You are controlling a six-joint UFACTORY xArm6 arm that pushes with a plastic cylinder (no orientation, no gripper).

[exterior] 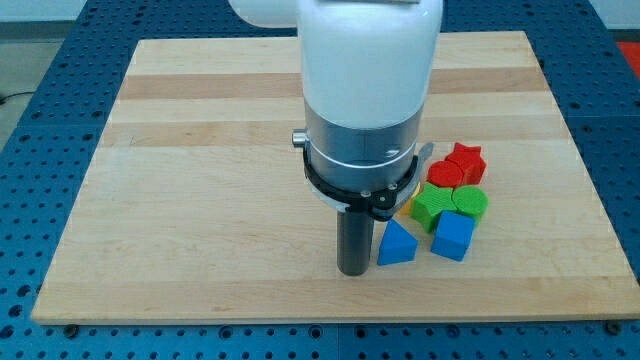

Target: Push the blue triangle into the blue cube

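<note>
The blue triangle (397, 244) lies on the wooden board (200, 180) near the view's bottom, right of centre. The blue cube (453, 236) sits just to its right, with a narrow gap between them. My tip (352, 270) rests on the board right next to the triangle's left side, about touching it. The rod hangs from the white and grey arm body that fills the view's top centre.
A cluster of blocks sits above the blue cube: a green block (431, 205), a second green block (469, 203), a red star (465, 160), a red block (445, 174), and a yellow block (413, 209) mostly hidden. The board's bottom edge is close below.
</note>
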